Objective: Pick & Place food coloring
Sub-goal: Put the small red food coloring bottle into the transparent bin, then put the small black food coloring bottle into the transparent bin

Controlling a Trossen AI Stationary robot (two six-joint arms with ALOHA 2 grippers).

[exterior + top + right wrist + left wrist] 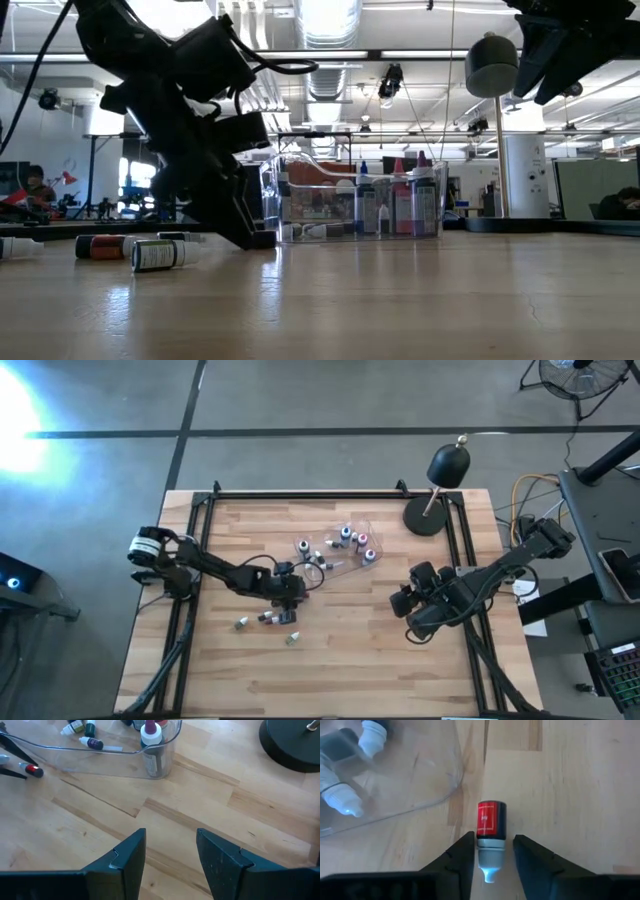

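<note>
Wooden table [350,660]: left pincer [492,851] spread around red-labelled bottle [491,822], its contact unclear.

low view: left gripper [245,235] hides its bottle | tub [395,795] cut off at ten o'clock | labels unreadable

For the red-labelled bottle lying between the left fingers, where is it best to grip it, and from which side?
Grip the red-labelled bottle across its round body, at the label, not the tapered white tip. It lies flat on the table, so coming from above with the left gripper astride it, one finger each side, seems best.
</note>
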